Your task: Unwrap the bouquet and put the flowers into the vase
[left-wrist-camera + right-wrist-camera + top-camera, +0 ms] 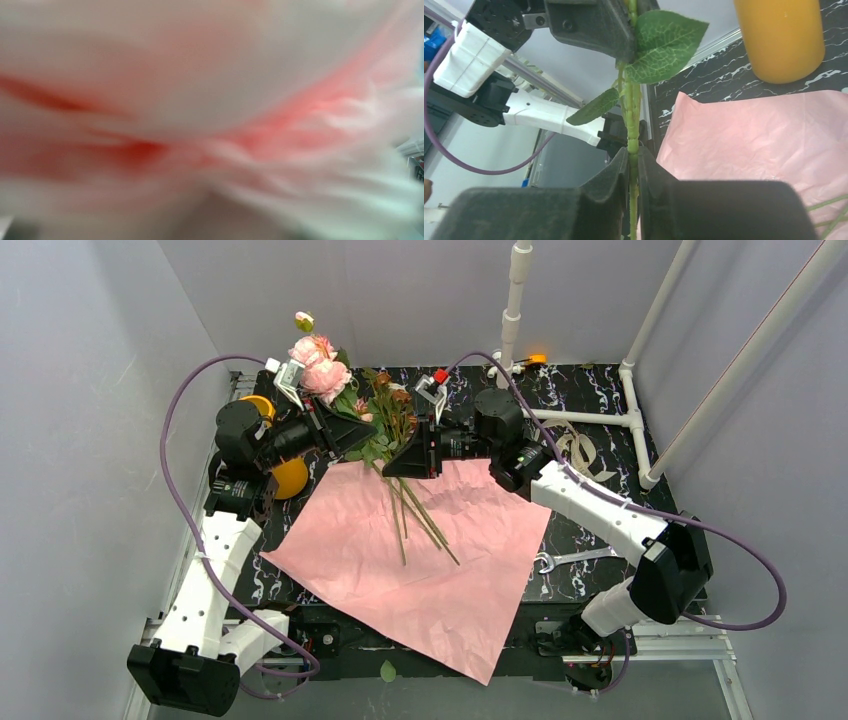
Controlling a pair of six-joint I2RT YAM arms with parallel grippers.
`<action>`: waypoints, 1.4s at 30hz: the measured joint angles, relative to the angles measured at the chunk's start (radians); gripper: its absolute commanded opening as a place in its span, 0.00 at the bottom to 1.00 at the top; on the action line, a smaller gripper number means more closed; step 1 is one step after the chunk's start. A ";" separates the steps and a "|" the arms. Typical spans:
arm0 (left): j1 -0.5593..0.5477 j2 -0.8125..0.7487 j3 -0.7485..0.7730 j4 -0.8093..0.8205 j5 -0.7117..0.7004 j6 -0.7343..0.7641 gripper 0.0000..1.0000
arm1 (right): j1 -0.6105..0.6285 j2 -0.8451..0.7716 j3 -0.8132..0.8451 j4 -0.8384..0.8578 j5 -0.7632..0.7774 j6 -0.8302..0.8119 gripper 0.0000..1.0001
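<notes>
A robotics lab test cell, by every sign. Boxed in with plain grey panels and braced by a frame of white pipes. Black marbled desk edged with aluminium rail, two white robot arms bolted at the near edge, purple cables looping free, a wrench lying loose.

A paper sheet is spread on the tabletop. Stems of the flowers are laid on its rear half. The vase is stood left of the sheet. A wrench and a ribbon are found right of it.
</notes>
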 measured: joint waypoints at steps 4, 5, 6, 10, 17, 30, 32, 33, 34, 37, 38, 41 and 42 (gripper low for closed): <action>0.003 0.000 0.041 -0.077 -0.016 0.055 0.00 | 0.000 0.000 0.000 -0.025 0.014 -0.038 0.78; 0.006 -0.001 0.062 -0.113 -0.028 0.084 0.00 | 0.000 -0.001 0.000 -0.035 0.018 -0.054 0.86; 0.008 -0.001 0.097 -0.167 -0.048 0.122 0.00 | -0.001 -0.002 0.000 -0.050 0.022 -0.067 0.94; 0.014 0.000 0.286 -0.393 -0.159 0.304 0.00 | -0.017 -0.026 0.000 -0.155 0.057 -0.172 0.99; 0.016 0.000 0.684 -0.650 -0.476 0.619 0.00 | -0.061 -0.112 0.000 -0.313 0.198 -0.341 0.98; 0.018 0.157 1.038 -0.724 -0.918 0.930 0.00 | -0.077 -0.140 -0.004 -0.381 0.380 -0.438 0.98; 0.018 0.199 1.050 -0.724 -0.936 0.955 0.00 | -0.077 -0.140 -0.009 -0.382 0.373 -0.444 0.98; 0.019 0.229 1.065 -0.724 -0.945 0.966 0.00 | -0.077 -0.140 -0.012 -0.384 0.369 -0.446 0.98; 0.019 0.255 1.077 -0.721 -0.951 0.974 0.00 | -0.077 -0.140 -0.013 -0.386 0.365 -0.448 0.98; 0.027 0.314 1.085 -0.721 -0.953 0.987 0.00 | -0.077 -0.140 -0.016 -0.389 0.354 -0.456 0.98; 0.032 0.329 1.085 -0.721 -0.951 0.987 0.00 | -0.077 -0.140 -0.016 -0.389 0.351 -0.459 0.99; 0.062 0.364 1.084 -0.722 -0.936 0.976 0.00 | -0.077 -0.140 -0.016 -0.389 0.347 -0.466 0.98; 0.079 0.370 1.081 -0.720 -0.926 0.969 0.00 | -0.077 -0.140 -0.016 -0.389 0.346 -0.468 0.98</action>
